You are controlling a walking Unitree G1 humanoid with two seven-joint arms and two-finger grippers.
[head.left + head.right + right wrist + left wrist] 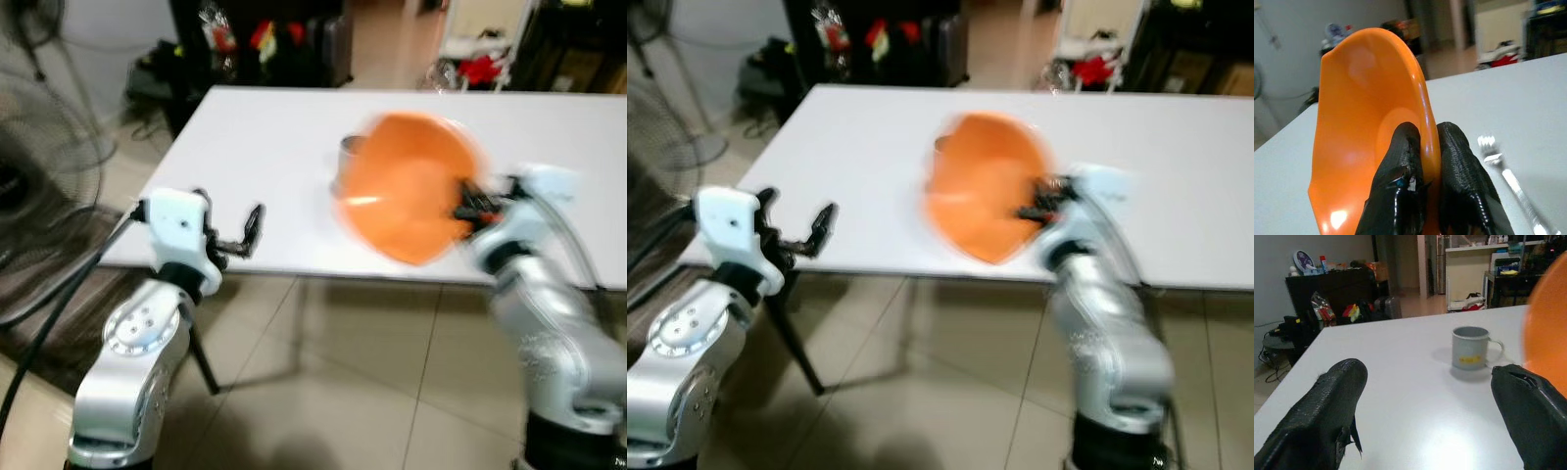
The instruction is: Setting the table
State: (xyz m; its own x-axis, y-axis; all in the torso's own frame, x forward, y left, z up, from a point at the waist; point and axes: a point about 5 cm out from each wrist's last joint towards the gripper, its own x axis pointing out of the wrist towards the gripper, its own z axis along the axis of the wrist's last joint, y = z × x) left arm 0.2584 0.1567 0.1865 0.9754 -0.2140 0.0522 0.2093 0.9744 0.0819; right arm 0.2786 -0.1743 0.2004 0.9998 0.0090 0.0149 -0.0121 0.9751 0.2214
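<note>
My right gripper point(468, 208) is shut on the rim of an orange bowl point(407, 186), held tilted on edge above the near part of the white table point(255, 147); the bowl point(1366, 127) is blurred in the eye views. Behind it stands a grey mug point(1469, 347) with a yellow mark, partly hidden in the eye views. A metal fork point(1508, 176) lies on the table beside the bowl. My left gripper point(245, 233) is open at the table's near left edge, its fingers point(1327, 406) wide apart with nothing between them.
A standing fan point(39, 166) is at the left beside the table. Dark shelves with bags and clutter point(255, 39) stand beyond the far edge. Tiled floor point(333, 392) lies under the near edge.
</note>
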